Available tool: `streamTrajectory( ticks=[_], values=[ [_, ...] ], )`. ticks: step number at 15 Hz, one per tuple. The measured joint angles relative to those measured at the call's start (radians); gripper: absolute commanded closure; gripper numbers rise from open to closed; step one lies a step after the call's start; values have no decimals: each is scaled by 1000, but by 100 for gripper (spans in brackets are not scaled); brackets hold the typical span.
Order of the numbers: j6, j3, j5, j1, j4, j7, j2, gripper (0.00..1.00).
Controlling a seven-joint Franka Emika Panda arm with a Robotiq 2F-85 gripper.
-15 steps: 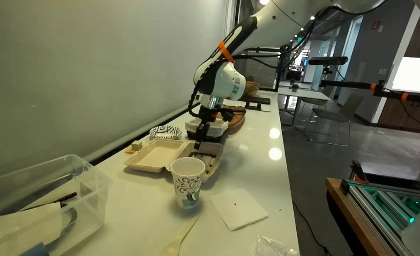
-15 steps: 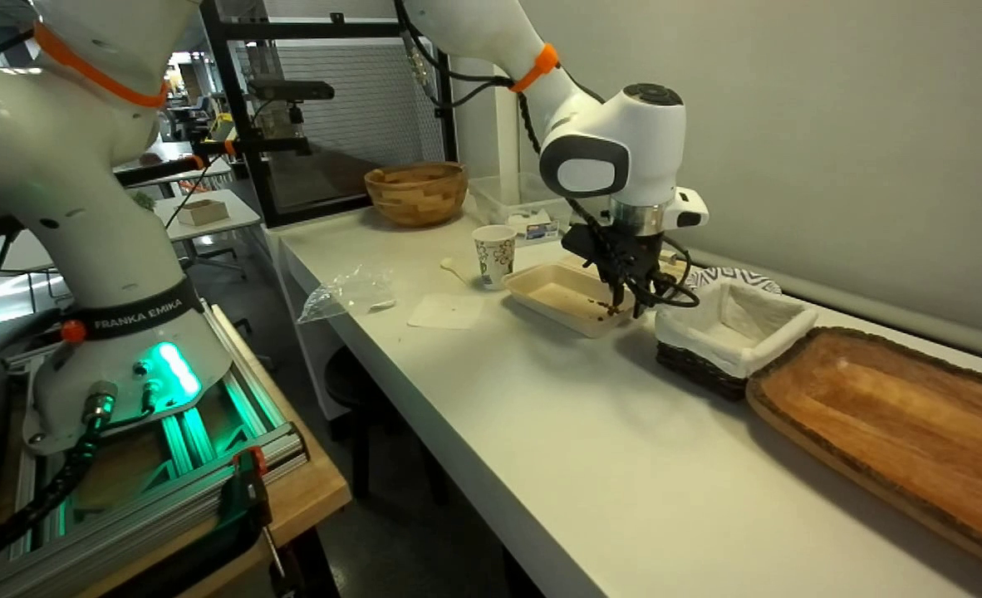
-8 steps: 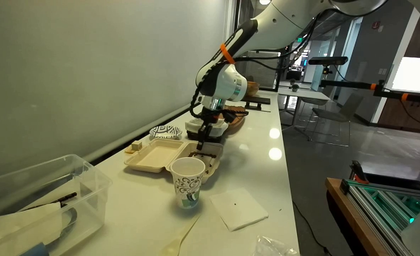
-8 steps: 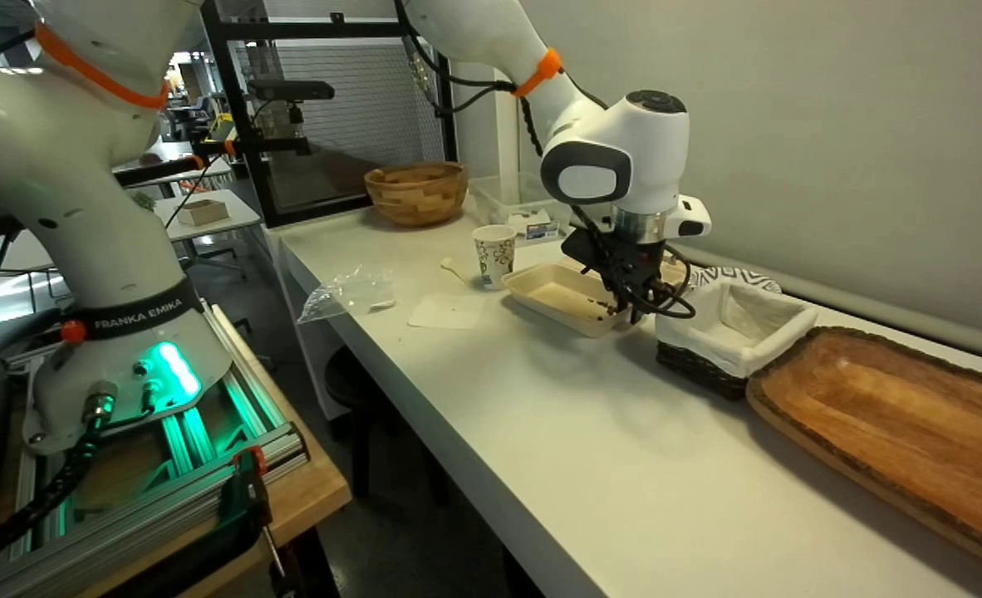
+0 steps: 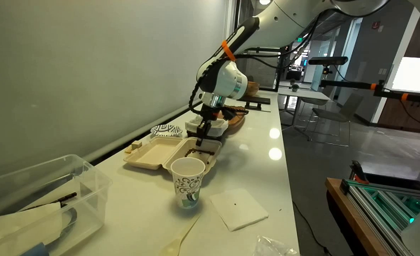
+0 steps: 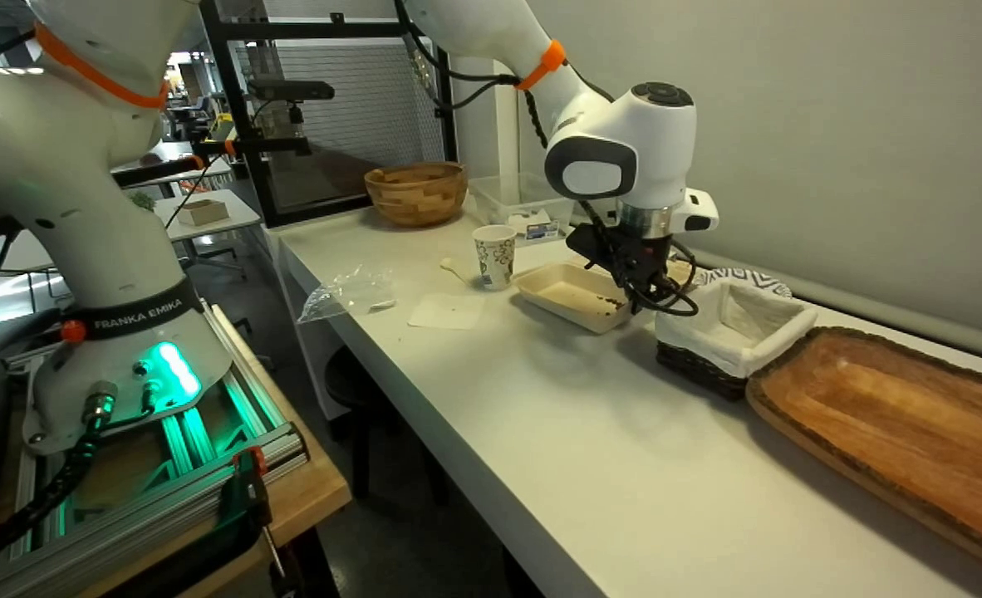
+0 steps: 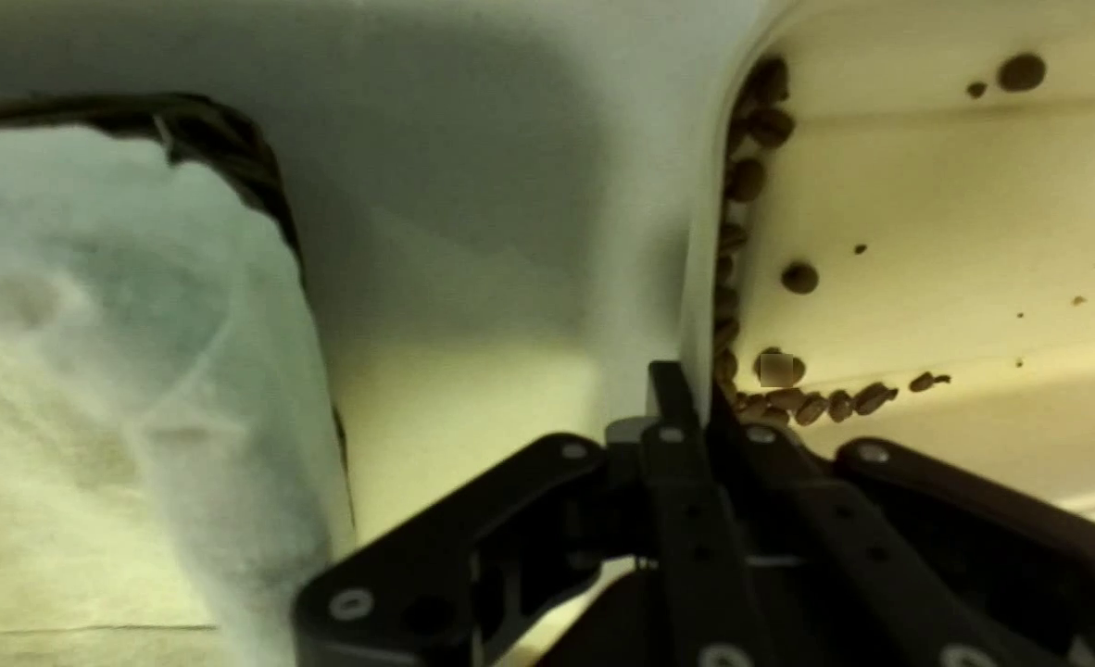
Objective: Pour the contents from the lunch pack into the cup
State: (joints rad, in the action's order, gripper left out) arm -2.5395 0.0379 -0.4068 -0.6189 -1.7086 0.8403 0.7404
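Note:
The lunch pack (image 5: 153, 153), a beige open clamshell box, lies behind the cup on the counter in one exterior view (image 6: 570, 291). Brown beans (image 7: 872, 398) line the edges of its near half, as the wrist view shows. My gripper (image 7: 696, 394) is shut on the end wall of that half, one finger outside and one inside. The gripper also shows over the box's far end in both exterior views (image 5: 199, 142) (image 6: 636, 303). The white printed paper cup (image 5: 188, 183) stands upright in front of the box, also in an exterior view (image 6: 495, 256). The cup's inner bottom is hidden.
A cloth-lined basket (image 6: 703, 345) stands beside the gripper, with a wooden tray (image 6: 898, 415) beyond it. A patterned bowl (image 5: 166, 130) sits behind the box. A clear bin (image 5: 92, 192), napkin (image 5: 238, 209) and spoon (image 5: 176, 243) lie near the cup.
My gripper went down a little, closed on the box wall, then rose slightly. The box has shifted away from the cup and looks slightly raised. The patterned bowl moved slightly. The cup stayed.

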Motion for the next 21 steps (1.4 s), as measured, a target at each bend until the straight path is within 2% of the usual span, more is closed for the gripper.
streamTrajectory(
  ticks=[7, 12, 21],
  values=[
    [2, 40, -9, -3, -31, 2, -82, 99],
    [2, 97, -87, -31, -58, 72, -116, 99],
    [-24, 87, -127, -54, -87, 110, -219, 99]
  ],
)
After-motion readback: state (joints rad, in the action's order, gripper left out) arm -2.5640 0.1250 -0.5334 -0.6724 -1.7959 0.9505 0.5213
